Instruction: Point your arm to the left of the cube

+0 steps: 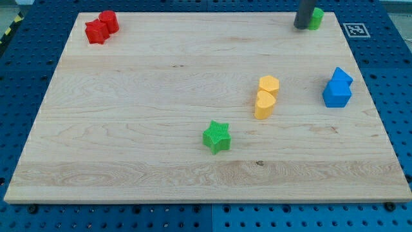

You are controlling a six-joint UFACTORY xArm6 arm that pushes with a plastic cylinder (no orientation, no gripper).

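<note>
Camera view: the wooden bench [129,96] carries eight small blocks. The arm has no fingers, so there is no open or closed state to report; it ends in a dark rod, and my tip [301,27] rests at the view's top right, touching or just beside a small green cylinder [316,18] that the rod slightly overlaps. The task's thing is judged to be the blue cube [337,95], which sits near the bench's right edge, touching a second blue block [342,77] of angular outline just above it. The governing relation: the blue cube lies toward the view's bottom and somewhat to the right of my tip, well apart from it. The target spot, to the left of the blue cube, is the bare strip between it and the two yellow blocks [266,95], which stand stacked edge to edge. A mostly downward travel should reach that strip without contact. A green star [217,136] sits lower centre, and two red blocks [102,27] occupy the top left corner, both clear of the route.
</note>
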